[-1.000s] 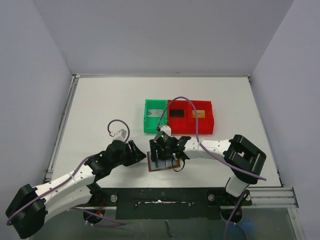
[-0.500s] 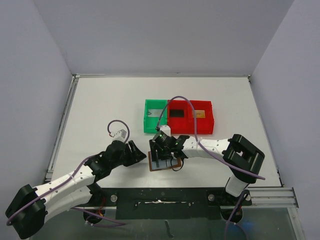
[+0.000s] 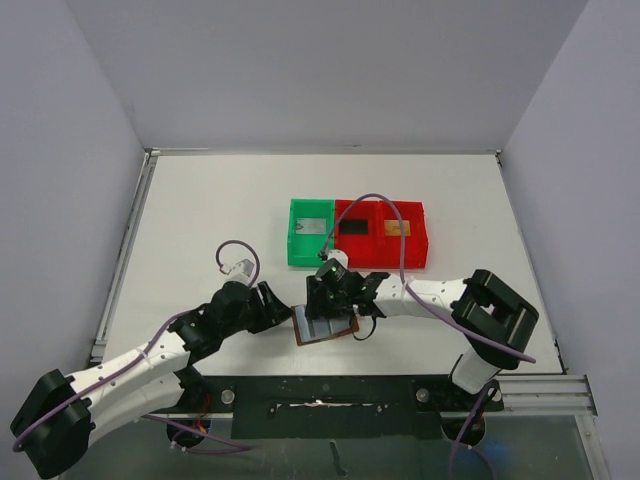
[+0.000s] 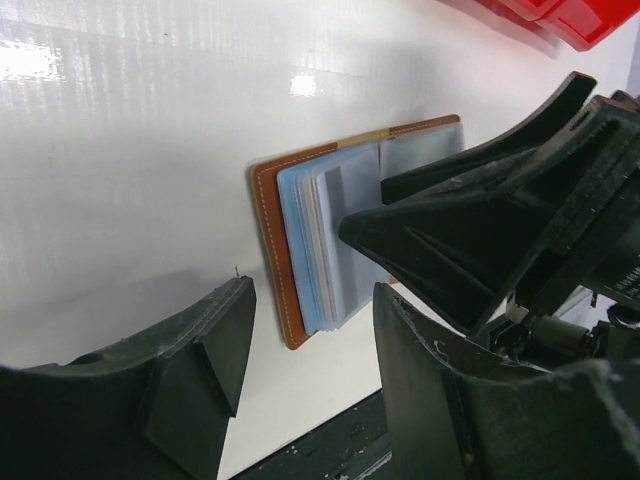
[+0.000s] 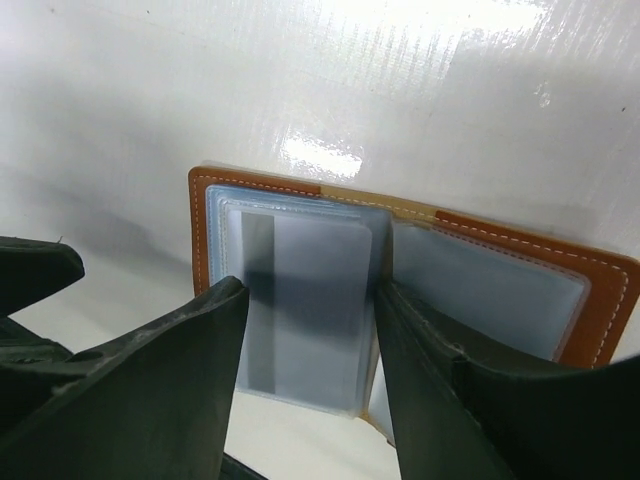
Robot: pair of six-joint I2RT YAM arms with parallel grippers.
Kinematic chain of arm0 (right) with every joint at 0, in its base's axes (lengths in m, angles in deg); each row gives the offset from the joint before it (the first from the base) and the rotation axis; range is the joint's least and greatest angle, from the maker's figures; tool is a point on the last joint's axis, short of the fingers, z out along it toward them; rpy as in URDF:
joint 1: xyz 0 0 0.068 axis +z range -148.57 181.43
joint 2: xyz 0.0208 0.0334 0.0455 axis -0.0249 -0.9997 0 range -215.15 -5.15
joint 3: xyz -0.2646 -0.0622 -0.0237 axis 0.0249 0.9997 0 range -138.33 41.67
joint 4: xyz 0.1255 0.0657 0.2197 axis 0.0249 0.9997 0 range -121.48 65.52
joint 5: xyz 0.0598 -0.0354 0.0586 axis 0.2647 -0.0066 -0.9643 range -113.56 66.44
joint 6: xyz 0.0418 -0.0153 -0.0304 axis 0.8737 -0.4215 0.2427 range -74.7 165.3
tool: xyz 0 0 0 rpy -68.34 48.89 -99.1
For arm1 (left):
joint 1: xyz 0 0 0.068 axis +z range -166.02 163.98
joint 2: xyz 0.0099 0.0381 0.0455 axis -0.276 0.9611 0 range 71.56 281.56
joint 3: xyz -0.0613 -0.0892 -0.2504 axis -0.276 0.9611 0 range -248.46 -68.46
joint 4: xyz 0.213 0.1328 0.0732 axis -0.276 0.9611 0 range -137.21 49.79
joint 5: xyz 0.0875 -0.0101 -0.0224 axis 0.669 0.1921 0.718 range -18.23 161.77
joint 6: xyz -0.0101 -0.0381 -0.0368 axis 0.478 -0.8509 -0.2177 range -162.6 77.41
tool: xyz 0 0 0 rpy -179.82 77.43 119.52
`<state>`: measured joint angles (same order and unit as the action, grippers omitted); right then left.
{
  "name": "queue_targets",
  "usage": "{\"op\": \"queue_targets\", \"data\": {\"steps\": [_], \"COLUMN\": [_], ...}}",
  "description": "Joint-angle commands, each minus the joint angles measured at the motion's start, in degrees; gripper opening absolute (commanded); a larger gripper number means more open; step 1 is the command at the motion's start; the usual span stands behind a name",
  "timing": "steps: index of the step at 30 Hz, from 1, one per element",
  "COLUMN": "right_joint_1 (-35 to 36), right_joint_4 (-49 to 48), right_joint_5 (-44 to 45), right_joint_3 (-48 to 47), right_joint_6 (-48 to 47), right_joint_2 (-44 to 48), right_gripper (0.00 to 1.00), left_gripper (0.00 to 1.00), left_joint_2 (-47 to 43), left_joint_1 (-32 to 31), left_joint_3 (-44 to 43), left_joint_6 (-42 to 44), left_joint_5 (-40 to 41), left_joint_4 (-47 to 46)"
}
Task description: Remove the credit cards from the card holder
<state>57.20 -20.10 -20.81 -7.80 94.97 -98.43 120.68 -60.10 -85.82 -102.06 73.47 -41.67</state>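
The card holder lies open near the table's front edge, brown leather with clear grey-blue sleeves. My right gripper hangs open just over it, its fingers straddling the left stack of sleeves. My left gripper is open and empty, low on the table just left of the card holder. Three credit cards lie in the trays behind: a pale grey one, a black one and a golden-orange one. I cannot tell whether a sleeve holds a card.
A green tray and a red tray stand side by side behind the grippers. The dark rail of the table's front edge runs right below the card holder. White walls enclose the table.
The right gripper's jaws are still wide open over the sleeves, and the card holder has turned slightly. The left gripper has stayed where it was.
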Motion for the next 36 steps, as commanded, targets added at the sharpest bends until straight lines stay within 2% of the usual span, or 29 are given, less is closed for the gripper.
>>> {"op": "queue_targets", "data": {"steps": [1, 4, 8, 11, 22, 27, 36], "right_joint_1": [-0.81, -0.94, 0.02, 0.92, 4.27, 4.25, 0.85], "right_joint_4": [-4.1, -3.79, -0.39, 2.61, 11.69, 9.09, -2.39], "right_joint_5": [-2.22, -2.22, 0.34, 3.12, 10.68, 8.84, 0.7], "right_joint_3": [1.41, 1.24, -1.11, -3.25, -10.53, -9.2, -0.73], "right_joint_6": [1.04, 0.97, -0.16, -0.66, -1.25, -1.3, 0.89], "right_joint_2": [2.47, 2.18, 0.84, -0.44, -6.41, -5.72, -0.31], "right_gripper": [0.53, 0.52, 0.63, 0.66, 0.66, 0.63, 0.6], "left_gripper": [0.49, 0.49, 0.49, 0.49, 0.49, 0.49, 0.49], "left_joint_2": [-1.12, -1.35, -2.18, -3.84, -8.44, -8.56, -8.33], "left_joint_1": [0.39, 0.39, 0.37, 0.39, 0.39, 0.39, 0.39], "left_joint_3": [0.18, 0.42, 0.67, 0.84, 1.1, 1.02, 1.75], "left_joint_6": [0.31, 0.33, -0.22, -1.39, -3.09, -3.12, -2.08], "left_joint_5": [-2.07, -2.43, -1.5, 0.25, 4.43, 4.56, 1.78], "left_joint_4": [-5.28, -5.7, -4.91, -3.13, 1.79, 2.1, -1.25]}}
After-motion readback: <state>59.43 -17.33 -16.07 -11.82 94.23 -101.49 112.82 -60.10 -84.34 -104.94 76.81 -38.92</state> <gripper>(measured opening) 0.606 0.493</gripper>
